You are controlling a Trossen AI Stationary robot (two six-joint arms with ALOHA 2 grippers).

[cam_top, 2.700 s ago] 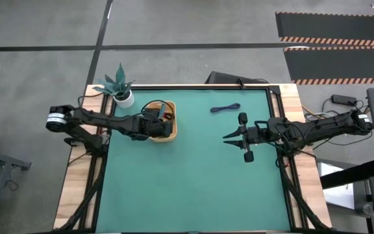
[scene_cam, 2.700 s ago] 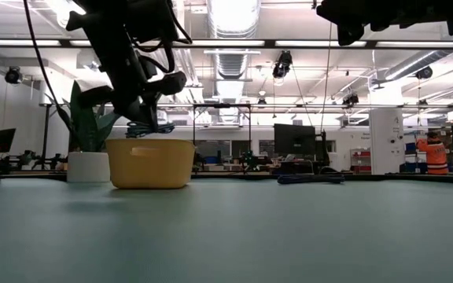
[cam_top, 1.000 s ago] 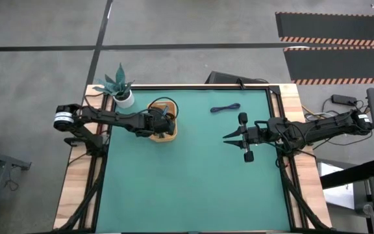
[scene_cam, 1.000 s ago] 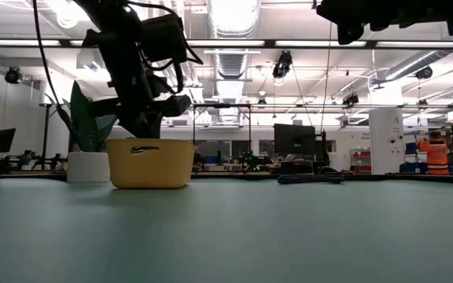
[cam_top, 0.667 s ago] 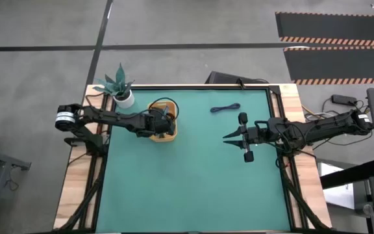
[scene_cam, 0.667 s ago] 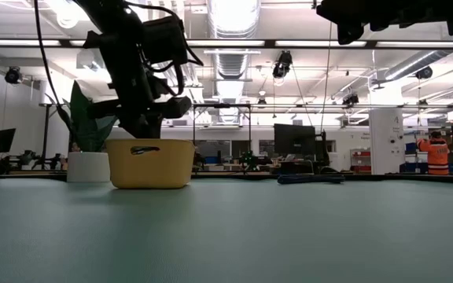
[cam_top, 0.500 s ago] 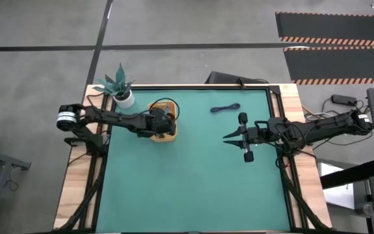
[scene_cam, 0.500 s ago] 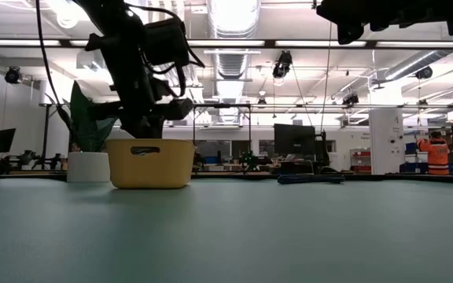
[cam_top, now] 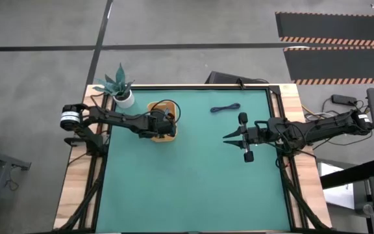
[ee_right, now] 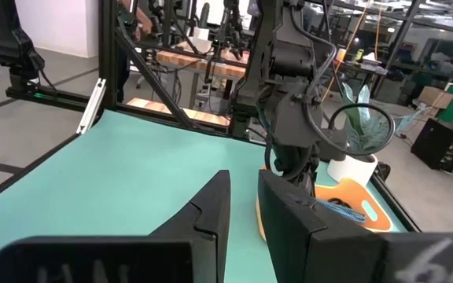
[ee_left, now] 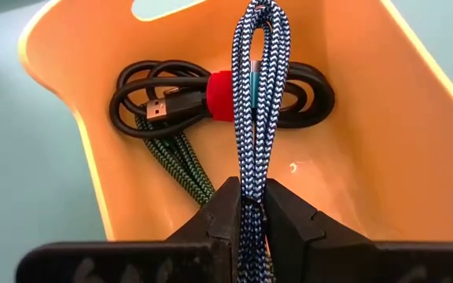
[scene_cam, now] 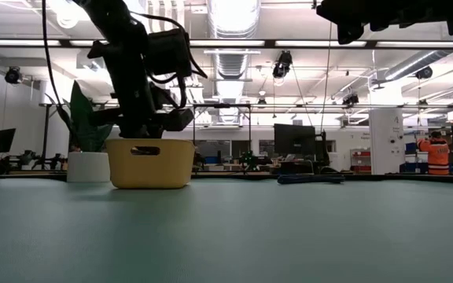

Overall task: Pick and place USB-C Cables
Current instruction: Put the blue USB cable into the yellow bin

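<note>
A blue-and-white woven cable (ee_left: 255, 118), folded into a long loop, is clamped in the left end effector (ee_left: 246, 220) over the yellow tray (ee_left: 384, 157). A black cable with a red band (ee_left: 220, 94) and a dark green cable (ee_left: 181, 161) are seen inside.

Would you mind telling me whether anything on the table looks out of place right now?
One blue-purple cable lies alone on the mat near the far edge, apart from the yellow tray where the black cable with red wrap and dark green cable sit. The left gripper holds the teal-blue cable over the tray. Nothing looks spilled or damaged.
</note>
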